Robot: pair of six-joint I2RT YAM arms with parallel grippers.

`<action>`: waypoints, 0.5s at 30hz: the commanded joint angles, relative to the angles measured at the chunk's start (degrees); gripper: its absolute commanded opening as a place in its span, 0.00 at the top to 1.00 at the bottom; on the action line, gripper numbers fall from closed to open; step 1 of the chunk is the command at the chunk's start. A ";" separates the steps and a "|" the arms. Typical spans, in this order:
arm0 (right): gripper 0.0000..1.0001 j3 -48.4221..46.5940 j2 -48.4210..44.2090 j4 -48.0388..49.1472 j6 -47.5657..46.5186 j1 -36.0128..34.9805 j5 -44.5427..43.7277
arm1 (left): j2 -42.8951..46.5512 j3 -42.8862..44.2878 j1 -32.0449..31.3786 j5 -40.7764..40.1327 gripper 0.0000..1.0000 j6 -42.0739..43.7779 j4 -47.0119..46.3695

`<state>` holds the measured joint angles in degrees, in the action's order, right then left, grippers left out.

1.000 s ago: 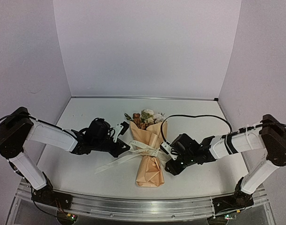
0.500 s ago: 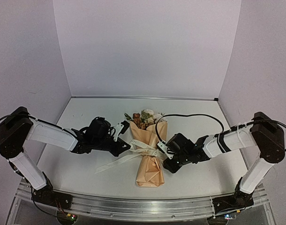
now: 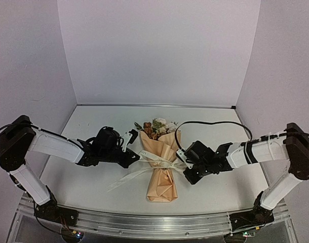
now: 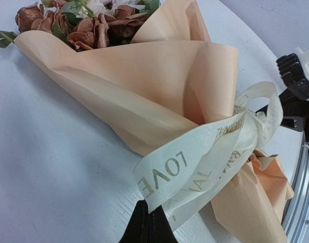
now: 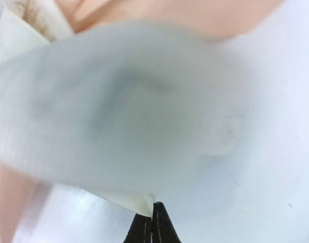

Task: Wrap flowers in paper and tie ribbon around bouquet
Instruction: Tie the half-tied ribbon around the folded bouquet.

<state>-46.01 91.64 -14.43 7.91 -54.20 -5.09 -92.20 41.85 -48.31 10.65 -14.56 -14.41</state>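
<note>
Left claw [image 3: 136, 154], top view: pinched shut on the ribbon [image 3: 155, 159] at the left of the bouquet [image 3: 162, 174]. Right claw [image 3: 184, 163] is pinched shut on the same ribbon at the bouquet's right. The bouquet is laid mid-surface [image 3: 93, 187], flowers [image 3: 157, 126] turned away from the arm bases.

Left wrist view: the lettered ribbon [image 4: 195, 162] is looped round the paper [image 4: 144, 76] and gripped at the closed fingertips.

Right wrist view: a blurred ribbon [image 5: 119, 111] end is held by closed fingertips.
</note>
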 commanded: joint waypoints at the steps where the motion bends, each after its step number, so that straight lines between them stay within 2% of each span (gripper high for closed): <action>1: 1.00 -3.76 -3.18 -9.74 2.18 0.41 -6.04 | 1.22 -1.02 0.23 -4.39 1.00 -2.73 -0.77; 6: 1.00 -7.43 -1.77 -17.09 4.07 1.62 -6.35 | 1.34 -2.12 0.26 -6.28 1.00 -4.07 -1.16; 15: 1.00 -9.84 0.19 -24.44 6.55 2.61 -5.94 | 2.58 -4.24 0.68 -8.81 1.00 -5.38 -2.41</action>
<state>-52.83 90.21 -31.84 12.71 -51.77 -9.30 -91.84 38.30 -48.25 4.31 -18.69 -14.91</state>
